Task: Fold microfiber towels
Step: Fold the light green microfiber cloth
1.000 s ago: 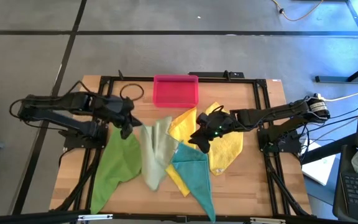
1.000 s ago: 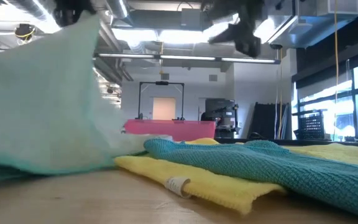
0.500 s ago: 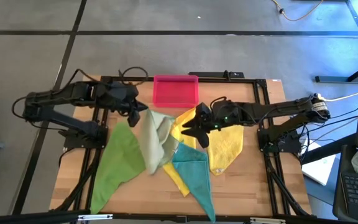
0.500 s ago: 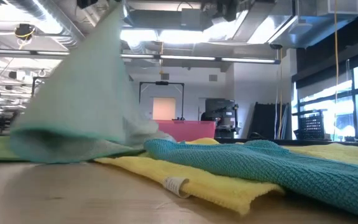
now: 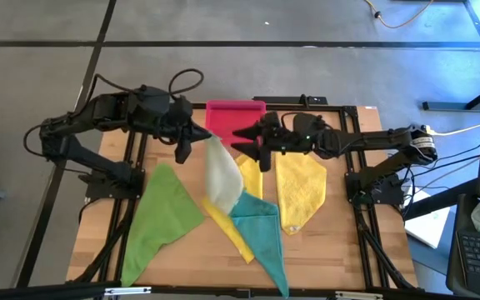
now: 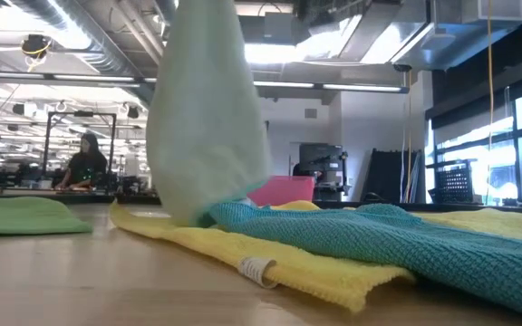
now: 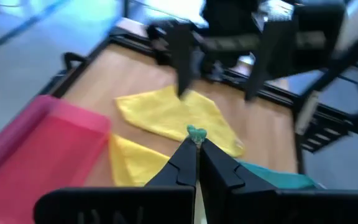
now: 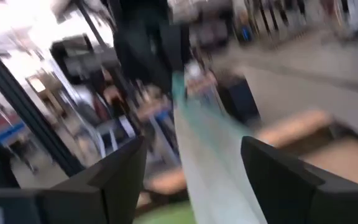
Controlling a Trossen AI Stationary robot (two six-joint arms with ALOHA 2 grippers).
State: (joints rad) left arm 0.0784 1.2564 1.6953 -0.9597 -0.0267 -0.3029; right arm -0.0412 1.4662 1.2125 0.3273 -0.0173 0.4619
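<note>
The table (image 5: pixel 340 242) carries the towels. The bright green towel (image 5: pixel 161 217) lies flat at 8 o'clock. A yellow towel (image 5: pixel 300 190) lies at 3, the teal towel (image 5: pixel 261 233) at 6 over a second yellow one (image 5: pixel 227 233). The pale green towel (image 5: pixel 222 175) hangs at centre, pinched in the left gripper's (image 5: pixel 192 137) closed jaws. The pink tray (image 5: pixel 227 117) at 12 looks empty. The right gripper (image 5: pixel 247 142), jaws wide, hovers beside the tray.

One camera looks straight down, one sits at tabletop level, two ride the wrists; all share the table (image 5: pixel 332 242).
</note>
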